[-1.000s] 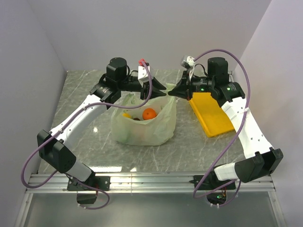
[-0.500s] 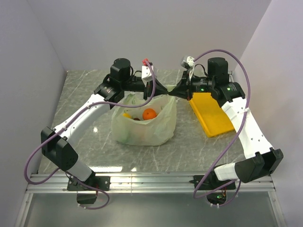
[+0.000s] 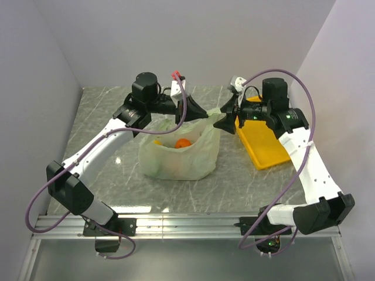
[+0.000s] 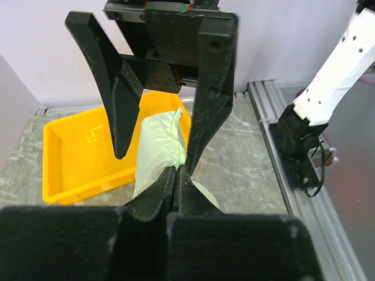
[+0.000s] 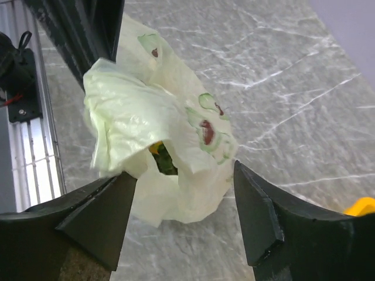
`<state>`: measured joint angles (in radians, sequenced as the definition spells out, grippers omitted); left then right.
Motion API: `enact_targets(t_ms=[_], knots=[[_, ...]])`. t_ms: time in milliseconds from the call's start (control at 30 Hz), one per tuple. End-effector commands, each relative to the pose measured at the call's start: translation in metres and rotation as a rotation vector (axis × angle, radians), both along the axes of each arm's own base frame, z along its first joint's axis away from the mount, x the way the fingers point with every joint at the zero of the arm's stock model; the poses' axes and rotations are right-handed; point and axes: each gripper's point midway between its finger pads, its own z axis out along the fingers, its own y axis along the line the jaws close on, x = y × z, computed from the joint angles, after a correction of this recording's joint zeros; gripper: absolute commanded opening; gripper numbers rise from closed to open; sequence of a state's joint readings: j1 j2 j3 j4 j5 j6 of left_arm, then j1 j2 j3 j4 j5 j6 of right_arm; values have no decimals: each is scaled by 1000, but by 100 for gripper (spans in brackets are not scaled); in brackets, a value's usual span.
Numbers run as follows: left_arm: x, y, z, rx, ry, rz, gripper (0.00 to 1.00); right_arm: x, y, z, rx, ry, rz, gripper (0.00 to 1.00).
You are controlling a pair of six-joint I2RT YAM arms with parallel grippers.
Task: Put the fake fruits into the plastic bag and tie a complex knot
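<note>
Left gripper (image 4: 177, 171) clamped shut on plastic bag (image 3: 176, 161) handle, upper centre of top view. Right gripper (image 5: 181, 174) fingers spread, handle bunch between them.

**Bright, soft light throughout**

We see even, diffuse light from above, with only faint shadows under the arms. Glare streaks the table (image 3: 246, 181) along its near edge. In the left wrist view the left gripper (image 4: 177, 175) is a soft, black shape with visible finger outlines, and the plastic bag (image 5: 135, 111) looks pale green with visible folds.

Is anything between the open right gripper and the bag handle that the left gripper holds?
Nothing visible. The bunched handle of the plastic bag lies between the open fingers of the right gripper, beside the shut left gripper.
</note>
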<state>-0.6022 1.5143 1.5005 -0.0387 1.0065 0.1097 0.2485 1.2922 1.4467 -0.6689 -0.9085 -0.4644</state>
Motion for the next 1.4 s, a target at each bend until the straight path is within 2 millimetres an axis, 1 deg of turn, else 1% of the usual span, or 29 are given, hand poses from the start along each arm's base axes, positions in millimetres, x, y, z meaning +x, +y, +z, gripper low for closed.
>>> enact_targets(t_ms=[0,33,67,133,200,300,333,367,400,433,567,600,633,667,700,767,800,833,867,900,1000,1033,1100,1200,1267,1367], knots=[[-15,6,44,-84,-56,-54,0,-11,0,29,31,-147,48,74],[-15,5,47,-89,-45,-56,0,-13,4,33,51,-140,59,74],[-13,5,50,-92,-47,-51,0,-15,9,41,77,-163,79,74],[-8,3,51,-93,-48,-44,0,-18,16,46,104,-154,104,75],[-5,1,51,-92,-8,-34,0,-21,21,50,126,-158,132,75],[-2,1,53,-101,4,-32,0,-25,30,38,127,-142,168,74],[-2,2,54,-104,14,-36,0,-25,32,30,123,-126,170,73],[-3,2,55,-106,13,-42,0,-22,35,31,131,-148,175,72],[-3,1,54,-102,15,-47,0,-19,37,30,138,-148,167,65],[-1,1,51,-95,24,-43,0,-13,39,28,154,-128,157,53],[4,3,48,-84,18,0,0,-6,44,27,165,-97,170,26],[6,5,48,-84,21,14,0,-7,45,28,169,-95,176,12],[11,7,49,-83,25,43,0,-7,45,25,168,-88,182,4],[14,12,52,-86,20,65,1,-8,46,25,171,-83,185,0],[17,15,48,-69,34,83,7,-10,46,24,174,-75,188,0],[25,25,50,-61,28,117,21,-14,46,21,181,-63,199,0],[29,29,46,-40,13,129,37,-15,46,21,182,-62,198,0],[30,31,43,-28,9,129,45,-15,46,19,182,-56,197,0],[31,34,41,-14,4,132,50,-16,46,18,182,-54,200,0],[32,35,36,8,-28,132,59,-17,45,16,181,-49,200,0],[30,32,31,13,-32,110,73,-18,46,11,181,-34,204,0],[28,28,31,10,-32,98,74,-17,46,11,182,-34,200,0],[29,21,24,22,-12,78,77,-16,46,10,189,-23,195,0],[26,13,19,26,8,41,81,-14,48,10,192,-18,193,0],[25,10,18,20,15,22,81,-13,47,9,189,-17,184,0],[21,5,17,11,35,-9,77,-11,46,5,179,-18,172,0]])
